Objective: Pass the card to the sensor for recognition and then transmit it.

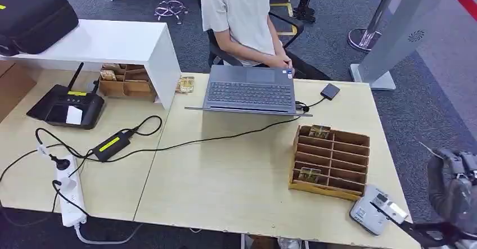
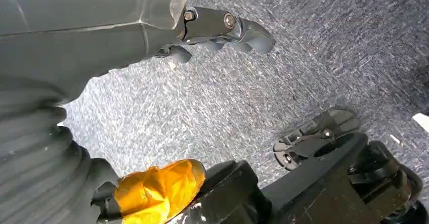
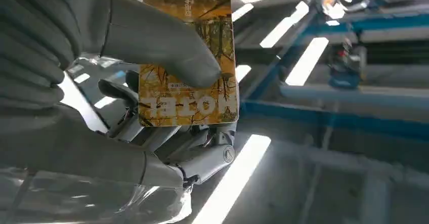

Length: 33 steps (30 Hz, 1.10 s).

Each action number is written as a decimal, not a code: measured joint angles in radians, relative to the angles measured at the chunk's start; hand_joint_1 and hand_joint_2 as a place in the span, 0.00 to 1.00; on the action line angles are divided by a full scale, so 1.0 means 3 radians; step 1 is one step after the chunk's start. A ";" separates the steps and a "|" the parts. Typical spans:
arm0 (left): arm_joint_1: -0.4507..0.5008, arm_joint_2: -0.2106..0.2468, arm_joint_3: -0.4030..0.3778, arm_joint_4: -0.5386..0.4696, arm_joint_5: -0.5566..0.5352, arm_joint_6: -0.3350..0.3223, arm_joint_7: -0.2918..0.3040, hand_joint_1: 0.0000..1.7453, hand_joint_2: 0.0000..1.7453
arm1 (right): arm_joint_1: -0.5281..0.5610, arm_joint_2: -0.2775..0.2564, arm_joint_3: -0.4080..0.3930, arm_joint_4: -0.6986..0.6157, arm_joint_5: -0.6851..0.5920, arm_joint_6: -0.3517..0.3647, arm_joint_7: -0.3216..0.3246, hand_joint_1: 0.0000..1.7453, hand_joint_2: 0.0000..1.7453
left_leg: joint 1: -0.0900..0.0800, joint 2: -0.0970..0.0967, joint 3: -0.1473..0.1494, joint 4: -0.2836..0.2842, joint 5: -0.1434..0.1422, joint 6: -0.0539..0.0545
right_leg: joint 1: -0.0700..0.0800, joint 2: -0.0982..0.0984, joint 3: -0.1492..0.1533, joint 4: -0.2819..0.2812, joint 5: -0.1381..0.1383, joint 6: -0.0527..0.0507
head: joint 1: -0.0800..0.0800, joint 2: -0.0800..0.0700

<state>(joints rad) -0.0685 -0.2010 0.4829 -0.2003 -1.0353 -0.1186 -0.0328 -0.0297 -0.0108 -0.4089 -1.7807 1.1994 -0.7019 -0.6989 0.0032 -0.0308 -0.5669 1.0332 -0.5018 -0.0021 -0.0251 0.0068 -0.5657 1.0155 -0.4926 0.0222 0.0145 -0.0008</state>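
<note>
One thumb alone presses the card [image 3: 188, 57] against the fingers of the right hand [image 3: 126, 82], beside the table's right edge near the grey sensor [image 1: 369, 211], so it may slip or face wrongly; the empty left hand [image 2: 212, 29] hangs wide open above the floor.

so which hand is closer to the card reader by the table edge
Right. The right hand hovers just beside the card reader, holding a card. The left hand hangs low over the carpet, away from the table.
</note>
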 joint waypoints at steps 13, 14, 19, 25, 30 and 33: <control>-0.0026 0.0009 -0.0145 0.0000 -0.0153 -0.0051 -0.0003 0.00 1.00 | -0.0950 -0.0513 0.0642 0.0427 0.0412 0.0018 0.0001 1.00 1.00 | -0.0001 -0.0004 0.0001 0.0002 0.0003 -0.0001 | -0.0001 -0.0003 0.0002 0.0001 0.0005 0.0001 | 0.0001 0.0000; -0.0027 0.0009 -0.0150 0.0000 -0.0153 -0.0051 -0.0003 0.00 1.00 | -0.0967 -0.0525 0.0655 0.0445 0.0414 0.0018 0.0001 1.00 1.00 | -0.0001 -0.0003 0.0001 0.0002 0.0003 -0.0001 | -0.0001 -0.0003 0.0002 0.0001 0.0005 0.0001 | 0.0001 0.0000; -0.0031 0.0009 -0.0159 0.0000 -0.0181 -0.0048 -0.0003 0.00 1.00 | -0.1262 -0.0639 0.0836 0.0823 0.0675 0.0020 0.0190 1.00 1.00 | -0.0001 0.0006 -0.0004 0.0000 0.0002 -0.0001 | -0.0002 0.0007 -0.0001 0.0004 0.0006 0.0001 | 0.0000 0.0000; -0.0057 0.0009 -0.0210 0.0000 -0.0301 -0.0065 -0.0015 0.00 1.00 | -0.2234 -0.0894 0.1886 0.1909 0.1006 0.0024 0.1109 1.00 1.00 | -0.0002 0.0007 -0.0002 0.0002 0.0016 0.0000 | -0.0002 0.0009 -0.0004 0.0005 0.0018 0.0003 | 0.0001 0.0000; -0.0079 0.0009 -0.0264 0.0000 -0.0366 -0.0196 -0.0107 0.00 1.00 | -0.2777 -0.0875 0.2845 0.2666 0.1095 0.0023 0.1527 1.00 1.00 | 0.0000 -0.0009 -0.0006 0.0001 0.0022 -0.0006 | 0.0001 -0.0006 -0.0005 0.0008 0.0018 0.0002 | 0.0000 0.0000; -0.0089 0.0009 -0.0273 0.0000 -0.0386 -0.0250 -0.0118 0.00 1.00 | -0.2967 -0.0812 0.3193 0.2996 0.1087 0.0020 0.1695 1.00 1.00 | 0.0001 -0.0009 -0.0008 0.0001 0.0022 -0.0006 | 0.0001 -0.0006 -0.0007 0.0009 0.0018 0.0002 | 0.0000 0.0000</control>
<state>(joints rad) -0.0951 -0.1984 0.4009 -0.2003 -1.1513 -0.1938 -0.0683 -0.9199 -0.2545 0.5492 -0.8818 1.5256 -0.6958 -0.1904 0.0036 -0.0335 -0.5692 1.0335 -0.4951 -0.0040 -0.0249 0.0051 -0.5680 1.0181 -0.4873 0.0230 0.0145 -0.0008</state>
